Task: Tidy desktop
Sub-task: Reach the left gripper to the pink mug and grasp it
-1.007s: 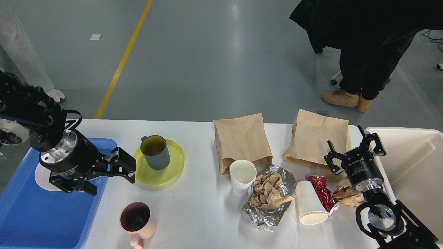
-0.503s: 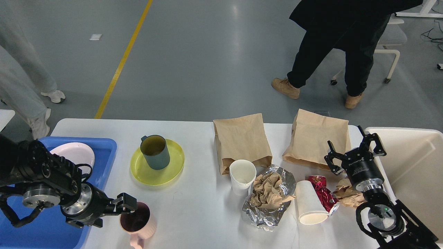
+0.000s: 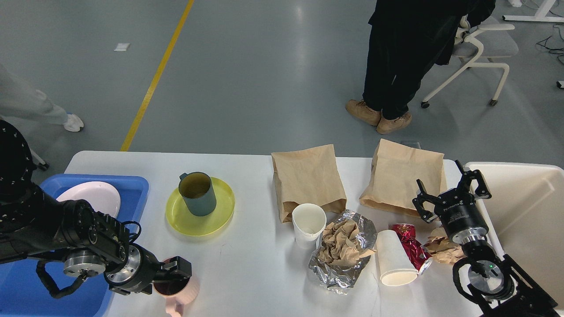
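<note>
The left gripper (image 3: 178, 273) sits over the rim of the pink ceramic mug (image 3: 176, 288) at the near left of the white desktop (image 3: 251, 255); whether its jaws grip the rim, I cannot tell. A shallow bite could tip the mug. The right gripper (image 3: 449, 193) hangs wide open.

Two black arms with silver wrists

The left gripper (image 3: 179, 269) ends a bulky black arm with a polished silver wrist ring and looping black cables; the right gripper (image 3: 451, 193) has slim black fingers, white lettering (unreadable), a silver collar, and a small green light.
</note>
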Controlling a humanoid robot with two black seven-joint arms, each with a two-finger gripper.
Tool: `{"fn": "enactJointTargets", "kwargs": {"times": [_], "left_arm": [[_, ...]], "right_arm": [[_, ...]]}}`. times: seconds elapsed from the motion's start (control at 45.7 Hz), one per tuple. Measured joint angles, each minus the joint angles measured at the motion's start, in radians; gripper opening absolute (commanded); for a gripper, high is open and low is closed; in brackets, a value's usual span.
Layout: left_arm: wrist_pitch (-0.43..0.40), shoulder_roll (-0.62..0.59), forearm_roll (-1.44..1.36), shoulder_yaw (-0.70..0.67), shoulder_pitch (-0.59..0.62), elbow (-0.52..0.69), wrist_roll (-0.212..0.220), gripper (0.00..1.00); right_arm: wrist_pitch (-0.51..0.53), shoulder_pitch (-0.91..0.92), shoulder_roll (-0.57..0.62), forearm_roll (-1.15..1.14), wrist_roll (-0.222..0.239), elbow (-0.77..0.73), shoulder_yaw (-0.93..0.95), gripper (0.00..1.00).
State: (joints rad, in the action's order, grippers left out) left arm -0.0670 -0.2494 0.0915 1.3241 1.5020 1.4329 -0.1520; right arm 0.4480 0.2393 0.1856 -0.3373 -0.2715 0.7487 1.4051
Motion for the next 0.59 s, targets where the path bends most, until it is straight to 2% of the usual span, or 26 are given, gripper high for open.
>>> {"fn": "enactJointTargets", "kwargs": {"times": [0.088,0.284,0.35,0.416,0.481,0.591], "left_arm": [[0.02,0.0,0.0,0.001,-0.004,-0.001,0.0,0.61],[0.044,0.0,-0.02,0.005,-0.014,-0.004,0.006,0.33],[0.046,0.0,-0.025,0.0,-0.022,-0.006,0.023,0.25],[0.046,0.0,-0.027,-0.003,-0.028,-0.012,0.046,0.11],[0.046,0.001,-0.027,-0.005,-0.031,-0.017,0.077,0.02],[0.036,0.0,-0.027,-0.005,-0.032,-0.018,0.128,0.0]], "right_arm": [[0.0,0.0,0.0,0.0,0.0,0.0,0.0,1.0],[0.0,0.001,0.0,0.0,0.0,0.0,0.0,1.0],[0.0,0.001,0.0,0.0,0.0,0.0,0.0,1.0],[0.0,0.001,0.0,0.0,0.0,0.0,0.0,1.0],[0.0,0.001,0.0,0.0,0.0,0.0,0.0,1.0],[-0.001,0.0,0.0,0.0,0.0,0.0,0.0,1.0]]}}
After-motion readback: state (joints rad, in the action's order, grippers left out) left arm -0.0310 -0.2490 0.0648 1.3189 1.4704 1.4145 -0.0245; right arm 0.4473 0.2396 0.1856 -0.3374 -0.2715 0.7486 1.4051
